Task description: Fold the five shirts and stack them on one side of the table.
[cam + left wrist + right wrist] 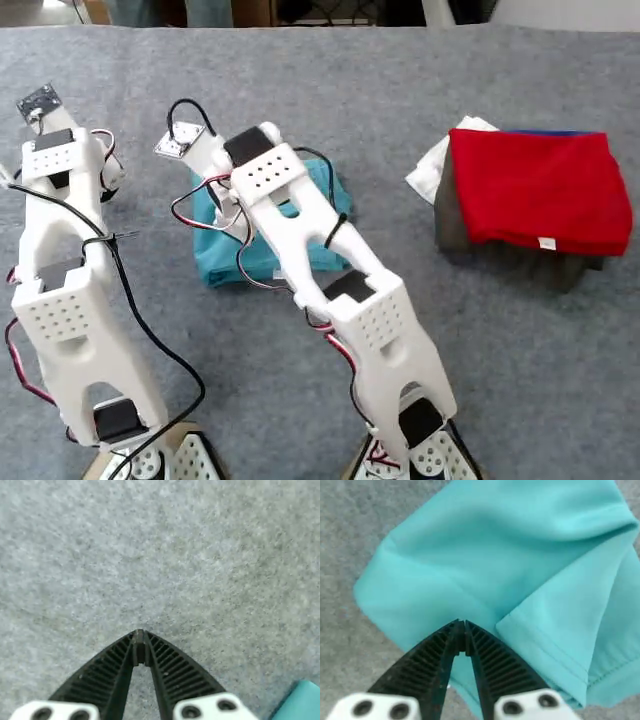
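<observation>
A folded teal shirt (pixel 222 258) lies left of the table's middle, partly covered by my right arm (pixel 300 220). In the right wrist view the teal shirt (pixel 520 560) is close below my right gripper (pixel 461 640), which is shut with its tips together over the cloth near a folded hem. My left arm (pixel 65 230) stands at the far left. My left gripper (pixel 139 647) is shut over bare grey felt, with a corner of the teal shirt (pixel 302 700) beside it. A red shirt (pixel 535 185) tops a stack at the right.
Under the red shirt in the stack lie a dark shirt (pixel 455 232), a white one (pixel 432 170) sticking out on its left, and a blue edge (pixel 545 131) at the back. Grey felt (pixel 330 90) covers the whole table. Cables (pixel 150 330) trail along both arms.
</observation>
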